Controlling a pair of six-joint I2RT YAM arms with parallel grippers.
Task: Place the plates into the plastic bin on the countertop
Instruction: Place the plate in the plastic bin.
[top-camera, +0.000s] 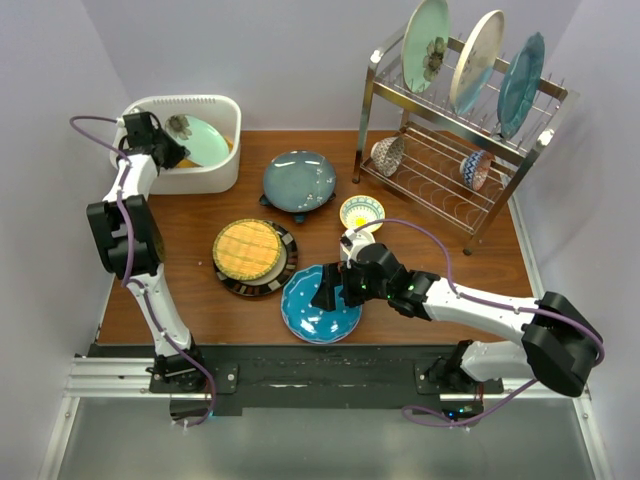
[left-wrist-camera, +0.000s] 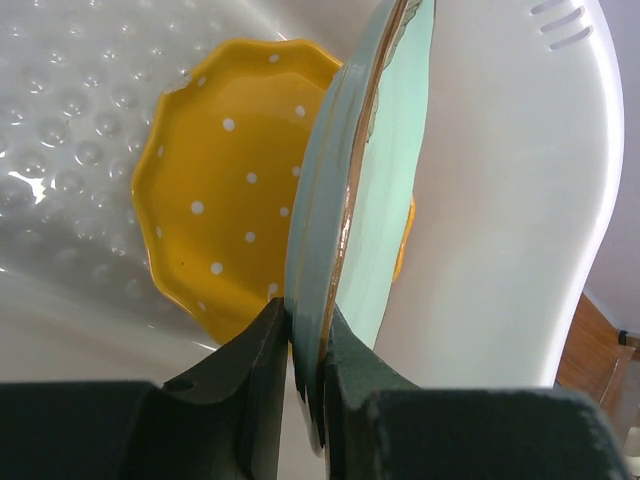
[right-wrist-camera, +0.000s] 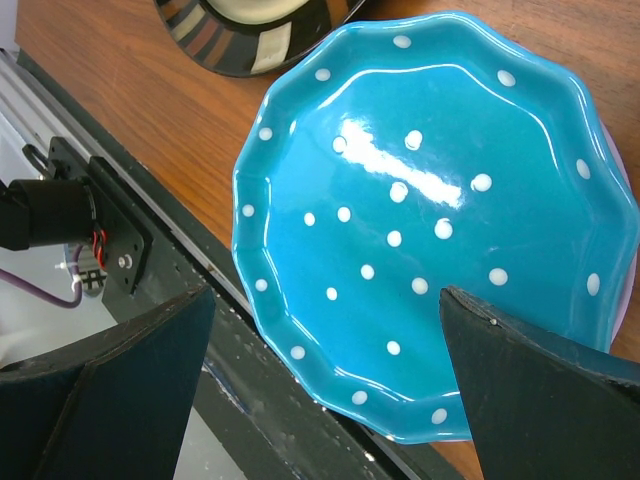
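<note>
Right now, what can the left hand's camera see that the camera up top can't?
Only the left wrist view shows the left gripper pinching the rim of the pale green plate. It also shows the white dots on the orange plate and the bumpy floor of the bin. Only the top view shows the wire rack, the dark teal plate, the woven-centre plate, and the right gripper open over the blue dotted plate. Both views show the pale green plate inside the bin, held by the left gripper.
</note>
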